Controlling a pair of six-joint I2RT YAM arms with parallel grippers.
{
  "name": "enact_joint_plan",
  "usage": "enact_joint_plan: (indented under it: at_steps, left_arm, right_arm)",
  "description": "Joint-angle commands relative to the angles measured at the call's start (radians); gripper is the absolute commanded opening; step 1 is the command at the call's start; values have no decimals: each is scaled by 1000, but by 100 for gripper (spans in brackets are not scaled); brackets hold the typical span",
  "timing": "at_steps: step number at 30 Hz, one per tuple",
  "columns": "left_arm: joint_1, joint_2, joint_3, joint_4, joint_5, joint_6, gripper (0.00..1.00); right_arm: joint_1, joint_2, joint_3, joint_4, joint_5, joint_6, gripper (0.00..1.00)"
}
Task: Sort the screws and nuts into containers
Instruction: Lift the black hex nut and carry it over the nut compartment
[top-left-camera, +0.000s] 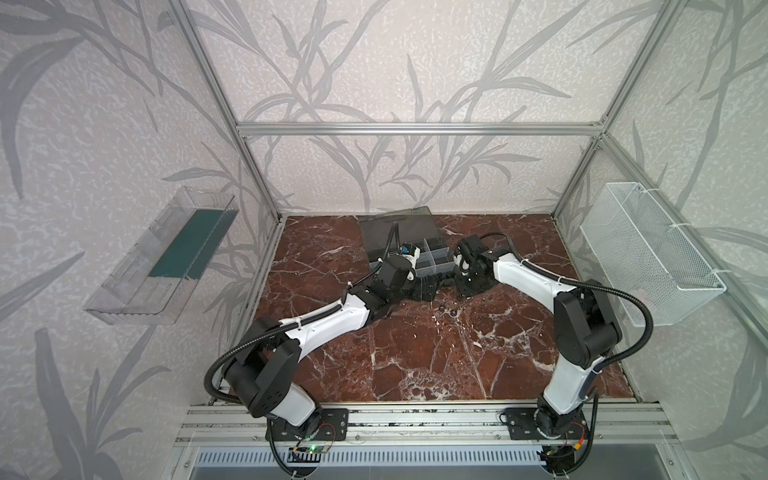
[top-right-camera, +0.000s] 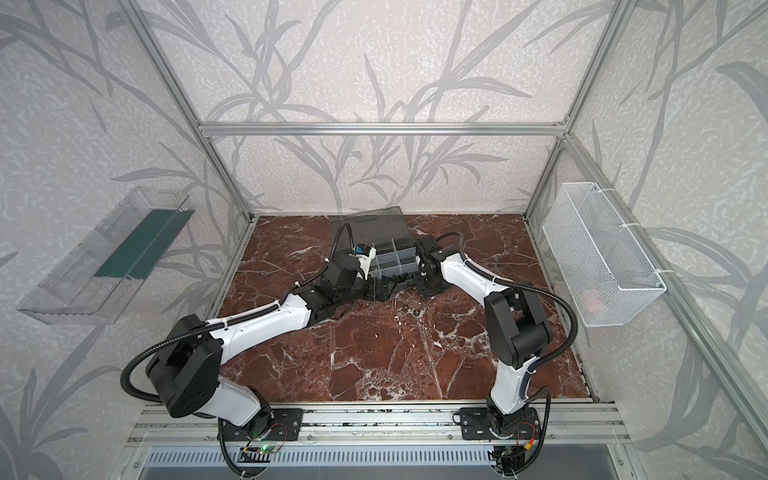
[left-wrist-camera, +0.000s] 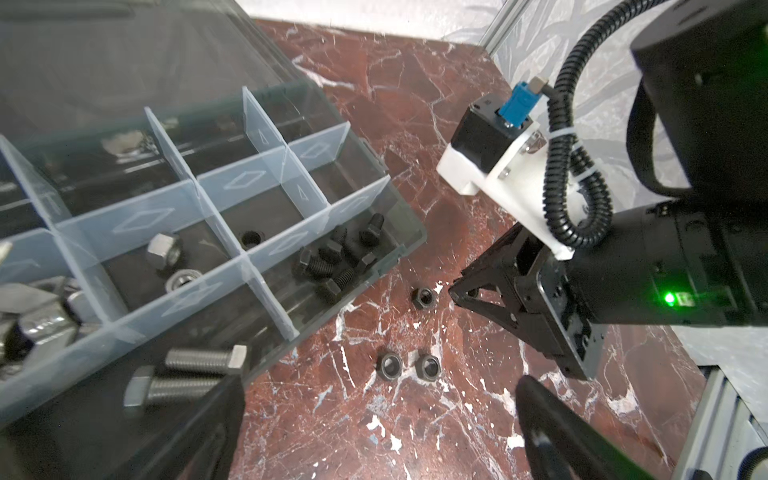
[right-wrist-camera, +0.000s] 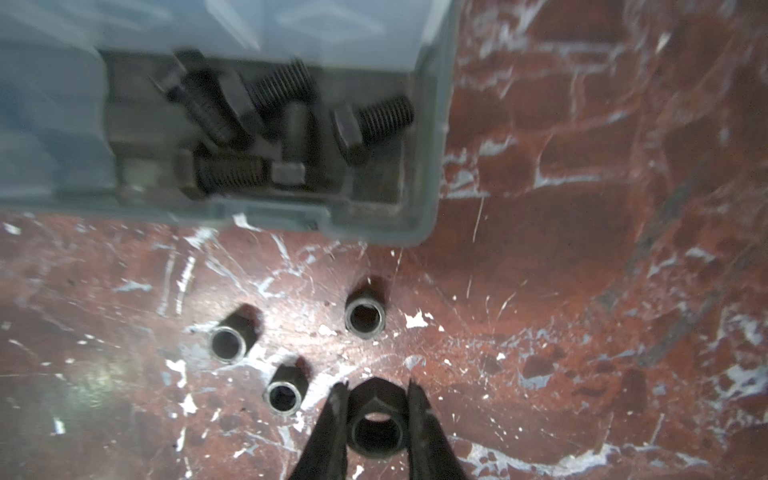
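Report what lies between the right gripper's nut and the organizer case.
Three loose nuts lie on the table between the held nut in the right gripper and the organizer case; its near wall must be cleared too. Nothing else is visible.

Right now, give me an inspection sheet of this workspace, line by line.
Surface: red-brown marble tabletop, white-veined and scuffed.
Job's things: organizer case open, lid folded back; black bolts in its corner compartment, silver bolts and silver hex nuts in others; three black nuts loose on the table beside the case.
Clutter: nothing seen.
Grippers: left gripper open and empty; right gripper closed on a fourth black nut.
Cables: black corrugated conduit loops off each arm, clear of the fasteners.
Surroundings: clear wall tray, white wire-mesh basket, aluminium frame.
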Motion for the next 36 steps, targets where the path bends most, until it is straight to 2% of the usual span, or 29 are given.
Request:
enact_joint_plan:
  at_steps: [1, 8, 13, 24, 36]
  left_arm:
    - [2, -63, -5, 23, -89, 59, 99]
    - [30, -91, -8, 11, -167, 112, 99]
    - [47, -99, -16, 25, -159, 97, 99]
    - [53, -81, -11, 22, -137, 75, 99]
    - [58, -80, -11, 27, -111, 50, 99]
  right_arm:
    - [-4, 0, 117, -45, -48, -7, 20]
    - [-4, 97, 332, -22, -145, 50, 21]
    - [4, 178, 413, 48, -201, 106, 21]
    - [42, 327, 428, 202, -214, 139, 21]
    - [72, 394, 433, 259, -135, 143, 25]
